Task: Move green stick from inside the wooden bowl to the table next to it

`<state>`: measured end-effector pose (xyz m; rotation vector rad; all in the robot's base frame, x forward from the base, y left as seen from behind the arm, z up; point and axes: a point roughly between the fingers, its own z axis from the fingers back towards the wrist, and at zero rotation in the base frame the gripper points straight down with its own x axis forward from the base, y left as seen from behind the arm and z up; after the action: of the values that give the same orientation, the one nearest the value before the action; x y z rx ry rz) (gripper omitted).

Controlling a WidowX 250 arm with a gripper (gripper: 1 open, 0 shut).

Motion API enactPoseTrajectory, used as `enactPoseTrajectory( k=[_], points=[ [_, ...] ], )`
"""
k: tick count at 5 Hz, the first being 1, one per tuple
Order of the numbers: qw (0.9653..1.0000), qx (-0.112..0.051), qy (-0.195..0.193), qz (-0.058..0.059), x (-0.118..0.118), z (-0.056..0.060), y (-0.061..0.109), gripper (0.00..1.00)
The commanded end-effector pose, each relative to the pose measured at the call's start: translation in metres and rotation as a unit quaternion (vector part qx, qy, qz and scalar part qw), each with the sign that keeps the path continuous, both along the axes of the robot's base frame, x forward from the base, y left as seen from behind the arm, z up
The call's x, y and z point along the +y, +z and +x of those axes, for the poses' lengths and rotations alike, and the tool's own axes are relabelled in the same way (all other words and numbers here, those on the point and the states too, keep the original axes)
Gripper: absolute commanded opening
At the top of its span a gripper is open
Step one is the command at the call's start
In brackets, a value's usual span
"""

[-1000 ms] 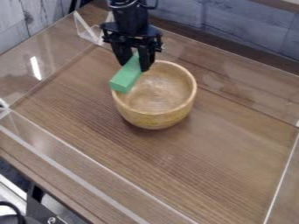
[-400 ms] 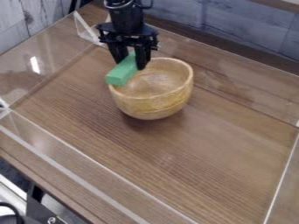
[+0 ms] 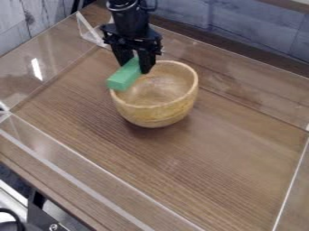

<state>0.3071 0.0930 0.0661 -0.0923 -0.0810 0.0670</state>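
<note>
The dark brown wood-grain table (image 3: pixel 182 171) is fenced by clear acrylic walls (image 3: pixel 49 68) on all sides, their edges catching pale glare, and behind the far wall runs a grey, weathered-looking backdrop (image 3: pixel 241 23). Nothing else lies on the tabletop near the work — the round, light tan wooden bowl (image 3: pixel 157 97) sits alone, a little toward the far left of the enclosed area, with open wood grain all around it. The bowl's own thick rim is the only thing close to the load: the small bright green rectangular stick (image 3: pixel 125 77) hangs tilted right at the bowl's left rim, its lower end over or just outside the edge; from this angle I cannot tell whether it touches the rim. The stick is off the bowl's floor, and the pale inside of the bowl shows bare beside it. The black gripper (image 3: pixel 133 61) comes straight down from above, its dark fingers (image 3: pixel 147 60) pointing at the table, and the jaws are drawn in narrow, clamped on the upper part of the green stick. The black arm (image 3: pixel 126 9) rises vertically above it and leaves the top of the view, standing over the far-left edge of the bowl — close to the back-left acrylic wall but clear of it.
</note>
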Motion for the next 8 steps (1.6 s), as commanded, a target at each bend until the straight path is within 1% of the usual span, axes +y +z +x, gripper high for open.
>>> enactPoseTrajectory(
  k=[1,2,3,4,6,8],
  points=[
    [0.9999,0.001,0.014,0.002,0.013,-0.002,-0.006,0.00],
    [0.9996,0.004,0.029,0.002,0.020,-0.002,-0.018,0.00],
    [0.9975,0.009,0.069,0.005,0.022,0.003,-0.030,0.00],
    [0.9942,0.011,0.107,0.004,0.021,0.006,-0.039,0.00],
    [0.9951,0.013,0.098,0.002,0.017,-0.006,-0.039,0.00],
    [0.9958,0.017,0.090,-0.001,0.015,0.000,-0.018,0.00]
  ],
)
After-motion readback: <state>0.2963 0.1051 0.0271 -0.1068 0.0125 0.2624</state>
